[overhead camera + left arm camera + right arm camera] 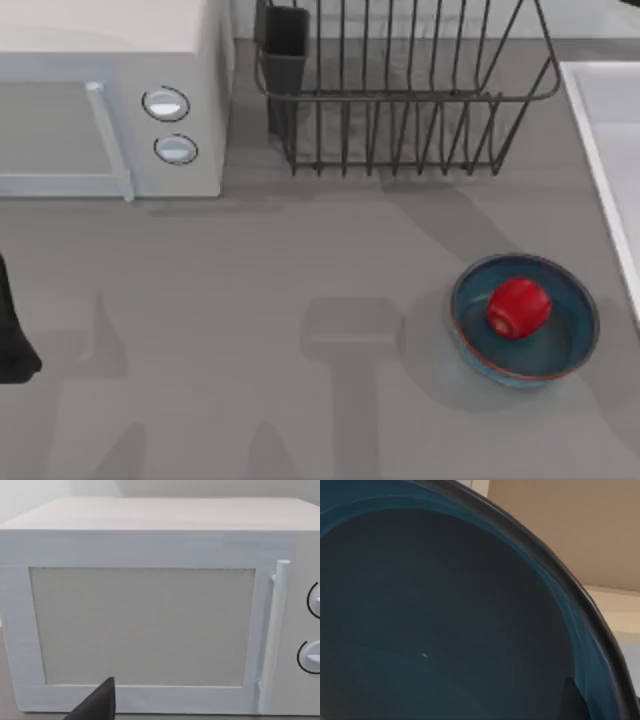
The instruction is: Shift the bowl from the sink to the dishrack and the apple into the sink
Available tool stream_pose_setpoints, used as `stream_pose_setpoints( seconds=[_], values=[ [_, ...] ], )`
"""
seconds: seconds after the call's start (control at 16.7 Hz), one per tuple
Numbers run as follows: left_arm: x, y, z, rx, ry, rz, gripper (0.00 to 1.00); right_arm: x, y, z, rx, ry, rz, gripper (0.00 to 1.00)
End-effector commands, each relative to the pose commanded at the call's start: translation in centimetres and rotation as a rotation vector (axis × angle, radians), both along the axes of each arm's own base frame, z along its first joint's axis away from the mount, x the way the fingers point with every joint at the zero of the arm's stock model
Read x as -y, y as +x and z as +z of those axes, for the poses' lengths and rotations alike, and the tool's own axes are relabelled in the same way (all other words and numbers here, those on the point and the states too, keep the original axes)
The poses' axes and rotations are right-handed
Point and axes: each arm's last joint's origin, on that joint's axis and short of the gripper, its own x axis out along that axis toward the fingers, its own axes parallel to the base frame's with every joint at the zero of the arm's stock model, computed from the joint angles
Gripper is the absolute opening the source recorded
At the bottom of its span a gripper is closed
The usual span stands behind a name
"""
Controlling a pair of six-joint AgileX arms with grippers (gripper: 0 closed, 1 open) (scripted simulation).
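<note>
Apple in bowl nr sink edge

A matte black section of the left arm shows at the table's left edge, smooth and unmarked. In the left wrist view, one black wedge-shaped fingertip tapers to a blunt point.

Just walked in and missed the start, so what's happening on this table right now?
One teal bowl is being carried by the right gripper. A red apple sits inside a teal bowl on the grey counter, beside the white sink at the right edge. The wire dishrack behind it holds no dishes. The left arm waits near the microwave. The right wrist camera looks closely into a teal bowl.
</note>
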Motion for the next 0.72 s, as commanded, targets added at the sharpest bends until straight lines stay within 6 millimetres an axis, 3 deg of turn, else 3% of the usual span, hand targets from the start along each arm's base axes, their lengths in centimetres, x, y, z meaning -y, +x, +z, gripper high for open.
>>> stream_pose_setpoints(
  seconds=[0.12,0.3,0.6,0.72],
  values=[
    [0.0,0.0,0.0,0.000,0.000,0.000,1.00,-1.7,-1.6,0.9,0.078,0.089,0.010,0.00],
    [0.0,0.0,0.0,0.000,0.000,0.000,1.00,-2.8,-2.8,1.6,0.125,0.151,0.018,0.00],
    [0.0,0.0,0.0,0.000,0.000,0.000,1.00,-2.8,-2.6,1.4,0.121,0.149,0.019,0.00],
    [0.0,0.0,0.0,0.000,0.000,0.000,1.00,-3.2,-1.8,0.4,0.119,0.147,0.018,0.00]
  ],
)
